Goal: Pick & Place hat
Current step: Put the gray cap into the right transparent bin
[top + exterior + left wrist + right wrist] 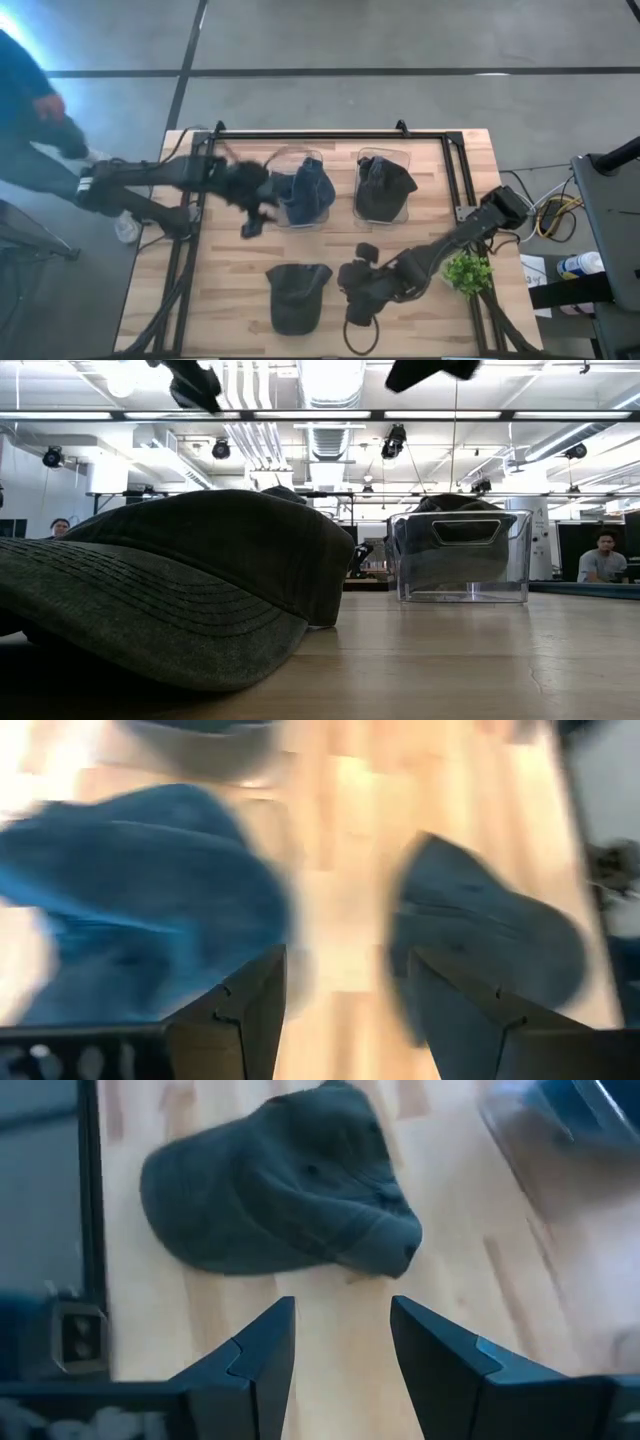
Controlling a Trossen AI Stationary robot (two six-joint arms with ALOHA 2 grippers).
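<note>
A dark grey cap (297,297) lies crown up on the table near the front; it fills the left half of the low view (170,590). A blue hat (305,190) sits in the left clear bin, and a black hat (385,188) sits in the right clear bin (460,555). My left gripper (250,222) is open and empty beside the blue hat's bin, on its left; its wrist view shows the blue hat (140,900) and the grey cap (490,940) ahead. My right gripper (345,288) is open and empty just right of the grey cap (280,1190).
A black metal frame (330,133) runs along the table's far edge and down both sides. A small green plant (468,272) stands at the right near my right arm. A person (30,130) is at the far left beyond the table. People show in the room behind.
</note>
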